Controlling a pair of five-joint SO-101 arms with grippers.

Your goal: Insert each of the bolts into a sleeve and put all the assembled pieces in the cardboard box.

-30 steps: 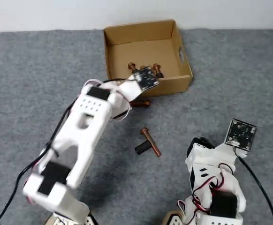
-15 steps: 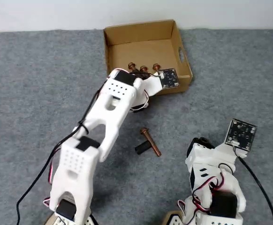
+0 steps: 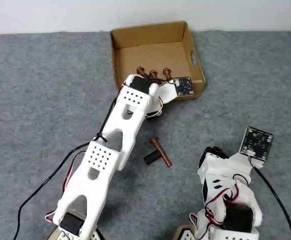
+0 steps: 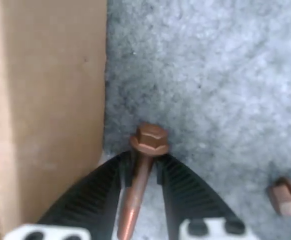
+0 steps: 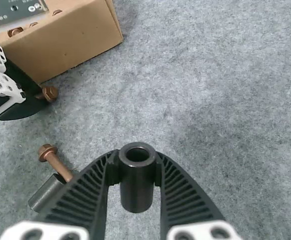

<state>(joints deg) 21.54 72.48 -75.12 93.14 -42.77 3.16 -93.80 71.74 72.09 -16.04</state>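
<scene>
Left wrist view: left gripper point(image 4: 144, 159) closing around a bolt point(image 4: 148, 141), cardboard box point(image 4: 50, 100) just beside it. Right gripper point(image 5: 135, 159) clamps a sleeve point(image 5: 135, 186). Three pieces point(image 3: 153, 74) seem boxed; loose bolt point(image 3: 160, 151) and loose sleeve point(image 3: 152, 159) wait between both grippers.

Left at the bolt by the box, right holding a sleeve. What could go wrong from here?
1. The bolt at the left gripper lies close beside the cardboard box wall; the gripper may shove the box.
2. The right gripper clamps the sleeve only by its sides; an off-axis push could tilt it.
3. The loose bolt and loose sleeve lie together on the carpet; a passing gripper could scatter them.
</scene>
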